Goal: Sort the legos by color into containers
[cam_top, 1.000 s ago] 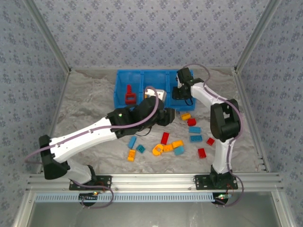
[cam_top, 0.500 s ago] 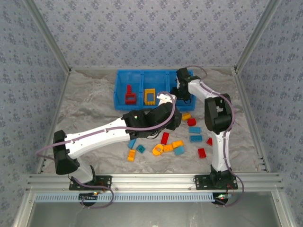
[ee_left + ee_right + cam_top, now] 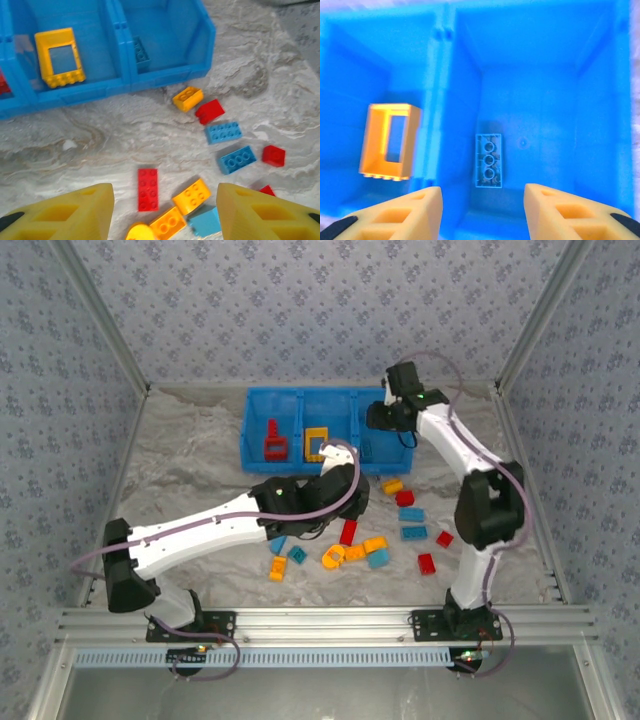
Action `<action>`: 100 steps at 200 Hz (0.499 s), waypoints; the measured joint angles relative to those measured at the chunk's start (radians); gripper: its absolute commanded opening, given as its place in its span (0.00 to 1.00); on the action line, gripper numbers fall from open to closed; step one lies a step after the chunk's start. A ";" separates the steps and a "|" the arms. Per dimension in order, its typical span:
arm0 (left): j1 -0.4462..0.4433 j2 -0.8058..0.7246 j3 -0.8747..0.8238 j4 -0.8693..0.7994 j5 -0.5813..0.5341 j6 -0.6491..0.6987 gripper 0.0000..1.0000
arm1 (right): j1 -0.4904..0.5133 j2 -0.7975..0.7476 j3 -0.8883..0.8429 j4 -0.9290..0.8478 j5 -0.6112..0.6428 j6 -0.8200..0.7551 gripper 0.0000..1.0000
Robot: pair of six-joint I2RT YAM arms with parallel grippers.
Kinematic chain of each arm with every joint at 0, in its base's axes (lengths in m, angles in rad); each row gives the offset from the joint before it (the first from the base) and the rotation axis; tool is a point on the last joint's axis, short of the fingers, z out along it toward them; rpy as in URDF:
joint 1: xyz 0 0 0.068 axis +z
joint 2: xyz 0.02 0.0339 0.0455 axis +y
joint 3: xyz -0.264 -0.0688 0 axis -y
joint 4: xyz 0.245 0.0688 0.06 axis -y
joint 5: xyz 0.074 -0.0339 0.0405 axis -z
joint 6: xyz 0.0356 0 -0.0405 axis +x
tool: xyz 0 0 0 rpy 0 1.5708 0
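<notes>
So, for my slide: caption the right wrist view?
Open right gripper over the bin's right compartment, a blue brick inside.

1. A blue bin (image 3: 165, 75) spans the top. A yellow frame (image 3: 57, 57) lies in its middle compartment and a blue brick (image 3: 141, 52) in the right one.
2. On the marbled table (image 3: 90, 135), a yellow brick (image 3: 187, 98) sits just beside a red brick (image 3: 209, 111).
3. The left gripper (image 3: 162, 202) has its yellow fingers (image 3: 75, 215) apart, with nothing gripped.

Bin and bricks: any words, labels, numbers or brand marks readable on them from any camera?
No text can be read.
The blue bin shows no label or number.
Studs on the red brick and the yellow frame are too small and blurred to show any lettering.
</notes>
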 measured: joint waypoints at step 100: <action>0.000 -0.248 -0.385 -0.154 0.027 -0.248 0.56 | 0.482 -0.808 -0.683 0.158 0.001 -0.042 0.52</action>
